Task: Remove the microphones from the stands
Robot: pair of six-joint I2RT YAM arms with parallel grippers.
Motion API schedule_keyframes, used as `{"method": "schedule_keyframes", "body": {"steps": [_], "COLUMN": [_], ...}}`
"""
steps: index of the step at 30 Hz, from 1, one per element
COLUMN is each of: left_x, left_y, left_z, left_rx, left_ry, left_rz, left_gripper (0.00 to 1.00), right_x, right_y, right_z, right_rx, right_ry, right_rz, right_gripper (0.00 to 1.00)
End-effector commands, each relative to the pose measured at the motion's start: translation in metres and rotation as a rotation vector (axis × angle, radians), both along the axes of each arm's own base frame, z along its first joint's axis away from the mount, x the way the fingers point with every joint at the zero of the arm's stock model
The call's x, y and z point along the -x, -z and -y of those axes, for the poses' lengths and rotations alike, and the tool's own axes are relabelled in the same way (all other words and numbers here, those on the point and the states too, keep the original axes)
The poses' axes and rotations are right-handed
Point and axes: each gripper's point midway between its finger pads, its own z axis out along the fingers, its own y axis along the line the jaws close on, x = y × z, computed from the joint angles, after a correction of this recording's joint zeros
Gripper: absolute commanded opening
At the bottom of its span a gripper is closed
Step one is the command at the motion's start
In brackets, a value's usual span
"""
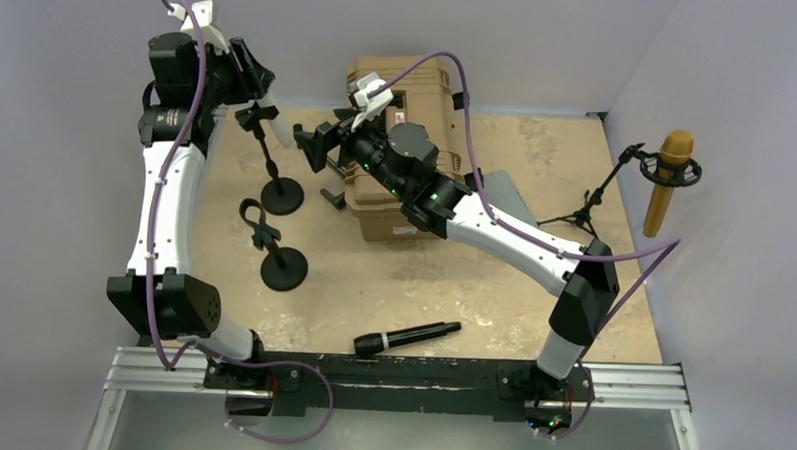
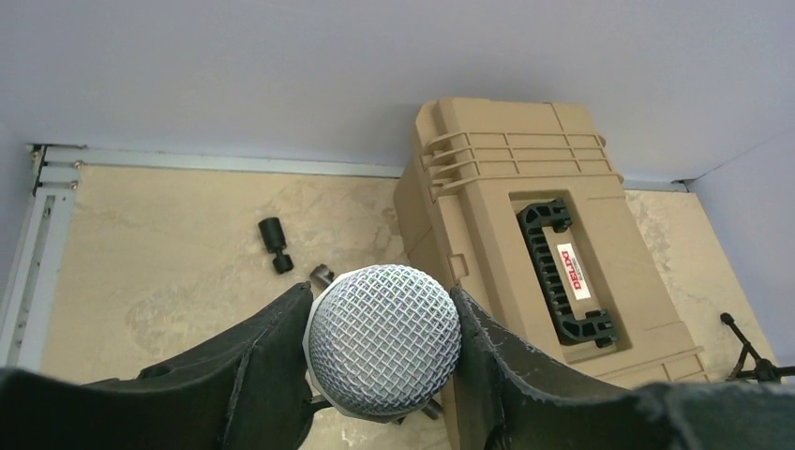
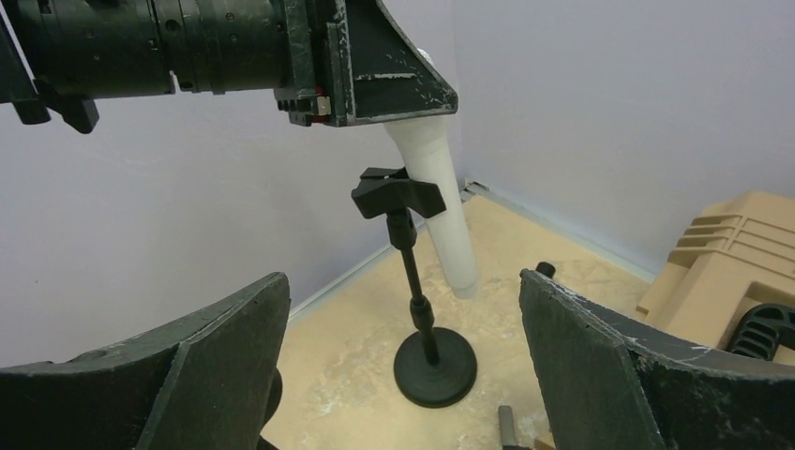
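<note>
One mic (image 2: pixel 384 342) gripped, close to stand (image 3: pixel 417 281) clip

L gripper (image 2: pixel 380 314) clamps the mesh head btwn both fingers. White body hangs below it, right at the clip; contact unclear. R gripper (image 3: pixel 403 281) spread wide, holding nothing, stand straight ahead.

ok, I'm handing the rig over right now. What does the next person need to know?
Left tool: shut on the white mic at its mesh head.
Right tool: open, empty, facing the stand.
The mic hangs tilted; can't tell whether it's still held in the clip.
Done: grasp; lift-off unclear.
Left: grip the stand with the right tool, pull the mic out if it's still in the clip, then probably set it down.
</note>
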Motion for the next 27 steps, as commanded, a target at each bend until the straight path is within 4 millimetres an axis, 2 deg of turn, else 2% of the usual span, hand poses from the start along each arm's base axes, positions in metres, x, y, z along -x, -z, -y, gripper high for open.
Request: {"method": "schedule_keyframes", "body": {"steps": [1, 5, 9, 15, 21, 27], "left_x": [0.031, 0.053, 0.069, 0.081, 0.089, 0.093], "left_y": [-0.029, -0.042, -0.045, -0.038, -0.027, -0.019], "left_z": [0.011, 0.029, 0.049, 0.070, 0.091, 0.102], "left_rx": [0.010, 0.040, 0.104, 0.198, 0.146, 0.148], "left_ry": [-0.030, -0.016, 0.015, 0.080, 0.117, 0.141], "left_rz": [0.002, 0.011, 0.011, -0.002, 0.009, -0.015], "left_gripper": [0.00, 0.00, 0.00, 0.00, 0.00, 0.02], "right_x": [0.010, 0.011, 0.010, 0.012, 0.014, 0.016], "right_y": [-0.028, -0.024, -0.019, -0.012, -0.010, -0.006], "right_z": [0.017, 0.018, 0.019, 0.020, 0.024, 0.031], "right_rx": [-0.052, -0.045, -0.041, -0.042, -0.026, -0.022], "right_ry": [0.007, 0.006, 0.017, 0.014, 0.018, 0.030], "right_rz": [0.015, -0.001, -0.025, -0.051, -0.052, -0.048], "right_gripper": [0.90, 0.90, 0.89, 0.88, 0.88, 0.88]}}
